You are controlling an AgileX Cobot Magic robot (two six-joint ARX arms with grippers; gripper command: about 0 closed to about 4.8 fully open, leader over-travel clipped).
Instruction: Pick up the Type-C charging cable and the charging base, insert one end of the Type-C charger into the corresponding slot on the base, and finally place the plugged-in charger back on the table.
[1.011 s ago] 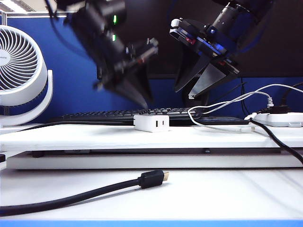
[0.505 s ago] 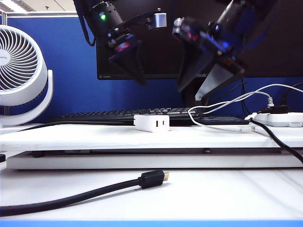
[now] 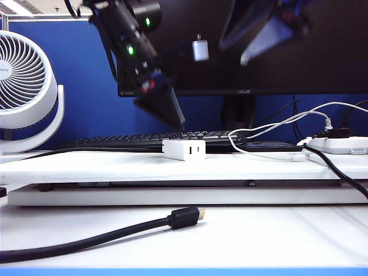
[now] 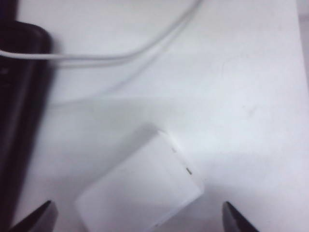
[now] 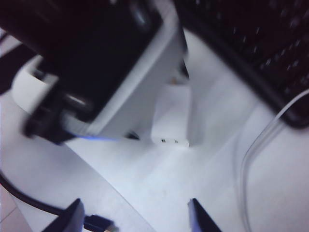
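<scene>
The base (image 3: 184, 150) sits on the table (image 3: 103, 167) just in front of the keyboard (image 3: 115, 141), ports facing out. The left gripper (image 4: 136, 217) hangs above it, jaws spread wide on either side and empty. The right gripper (image 5: 133, 215) is high near the monitor, jaws apart and empty, though blur makes that reading less sure. The cable (image 3: 259, 129) loops to the right, one end by the power strip (image 3: 339, 144). Risk: the base lies skewed between the left jaws, so closing may twist or push it into the keyboard.
</scene>
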